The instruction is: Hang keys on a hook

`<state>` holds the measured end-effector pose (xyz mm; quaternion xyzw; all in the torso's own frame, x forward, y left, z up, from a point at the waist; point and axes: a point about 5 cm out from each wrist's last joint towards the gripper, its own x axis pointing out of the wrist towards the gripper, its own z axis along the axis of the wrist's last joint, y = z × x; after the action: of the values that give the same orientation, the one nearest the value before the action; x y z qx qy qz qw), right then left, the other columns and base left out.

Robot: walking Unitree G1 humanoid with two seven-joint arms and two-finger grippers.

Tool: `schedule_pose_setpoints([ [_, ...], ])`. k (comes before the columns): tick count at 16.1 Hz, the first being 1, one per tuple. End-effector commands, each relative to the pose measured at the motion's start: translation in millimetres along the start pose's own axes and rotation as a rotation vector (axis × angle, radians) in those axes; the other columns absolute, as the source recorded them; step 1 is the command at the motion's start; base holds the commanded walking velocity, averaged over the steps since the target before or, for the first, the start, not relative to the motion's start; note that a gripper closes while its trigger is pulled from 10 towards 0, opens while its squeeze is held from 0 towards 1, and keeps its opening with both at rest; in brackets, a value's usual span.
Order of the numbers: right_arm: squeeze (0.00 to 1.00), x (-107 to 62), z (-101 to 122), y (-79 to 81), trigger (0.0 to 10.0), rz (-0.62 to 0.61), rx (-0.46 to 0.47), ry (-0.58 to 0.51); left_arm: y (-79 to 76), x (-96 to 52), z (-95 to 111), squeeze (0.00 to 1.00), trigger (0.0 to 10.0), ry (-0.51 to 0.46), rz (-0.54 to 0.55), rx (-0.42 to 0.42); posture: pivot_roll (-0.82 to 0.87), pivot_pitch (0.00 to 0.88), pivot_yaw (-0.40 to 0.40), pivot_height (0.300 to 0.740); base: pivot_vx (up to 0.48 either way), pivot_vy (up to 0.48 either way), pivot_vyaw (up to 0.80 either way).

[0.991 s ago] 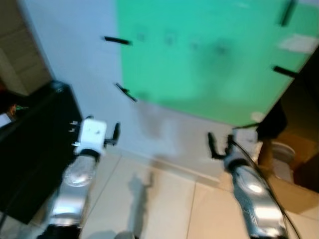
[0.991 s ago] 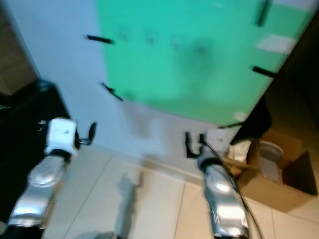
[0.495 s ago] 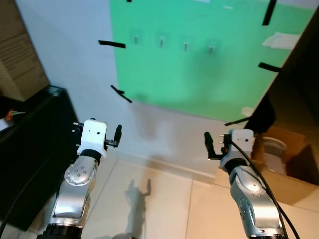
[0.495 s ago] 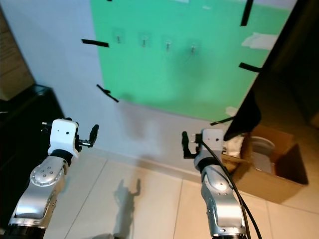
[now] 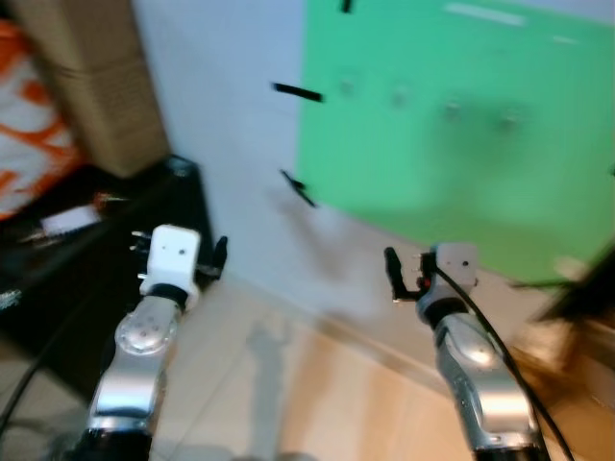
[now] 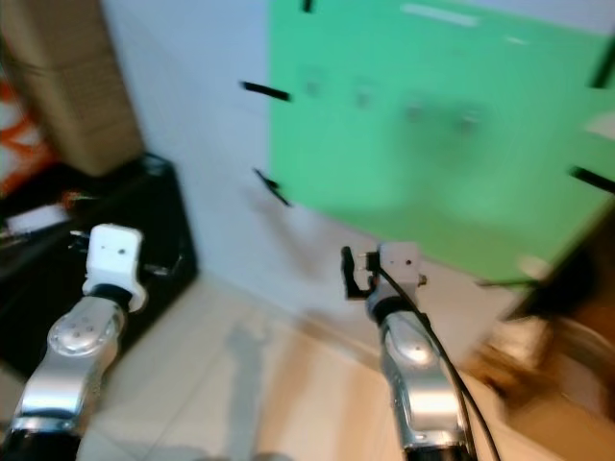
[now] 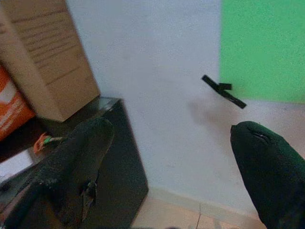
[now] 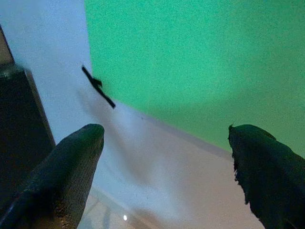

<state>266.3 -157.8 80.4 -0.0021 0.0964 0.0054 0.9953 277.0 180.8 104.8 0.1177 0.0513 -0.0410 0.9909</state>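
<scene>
A green sheet (image 5: 461, 144) is taped to the white wall, and several small hooks (image 5: 450, 110) run in a blurred row near its top. My left gripper (image 5: 181, 246) is raised in front of the black cabinet (image 5: 115, 279), open and empty; in its wrist view the fingers (image 7: 71, 162) frame the cabinet and the wall. My right gripper (image 5: 421, 274) is held up below the sheet, also open and empty (image 8: 164, 143). A small orange and green object (image 7: 45, 140) lies on the cabinet top, too blurred to identify.
Cardboard boxes (image 5: 86, 77) and an orange-and-white item (image 5: 29, 134) stand on and behind the cabinet at the left. Black tape strips (image 5: 296, 92) stick to the wall. A beige tiled floor (image 5: 288, 384) lies below. A blurred brown box (image 6: 538, 355) sits at the right.
The whole picture has shifted: the camera has swung left, so the cabinet and boxes fill more of the left side and the brown box slides out right. Both arms have moved with the camera.
</scene>
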Motion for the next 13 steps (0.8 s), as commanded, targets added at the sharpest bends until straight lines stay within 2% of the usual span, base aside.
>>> schedule_pose_setpoints([
  [1, 1.00, 2.3, 1.4, -2.1, 10.0, -0.032, 0.009, 0.005, 5.4, 1.0, 3.6, 0.76, 10.0, -0.007, 0.005, 0.017, 0.01, 0.000, -0.026, 0.740, 0.296, 0.000, 0.80],
  [3, 1.00, 3.1, 0.6, -0.7, 10.0, -0.023, 0.014, 0.012, 6.5, 1.2, 3.4, 0.77, 10.0, -0.005, 0.003, 0.020, 0.01, 0.000, -0.018, 0.740, 0.291, 0.000, 0.80],
  [6, 1.00, 3.8, 2.0, 0.2, 10.0, -0.043, 0.014, -0.006, 6.9, 3.6, 3.7, 0.76, 10.0, -0.003, -0.021, 0.027, -0.01, 0.000, 0.024, 0.740, 0.291, 0.000, 0.00],
  [13, 1.00, 4.8, 3.6, 1.0, 10.0, -0.053, -0.005, -0.015, 5.2, 7.2, 5.4, 0.77, 10.0, -0.005, -0.046, 0.031, -0.01, 0.000, 0.038, 0.740, 0.295, 0.000, 0.00],
])
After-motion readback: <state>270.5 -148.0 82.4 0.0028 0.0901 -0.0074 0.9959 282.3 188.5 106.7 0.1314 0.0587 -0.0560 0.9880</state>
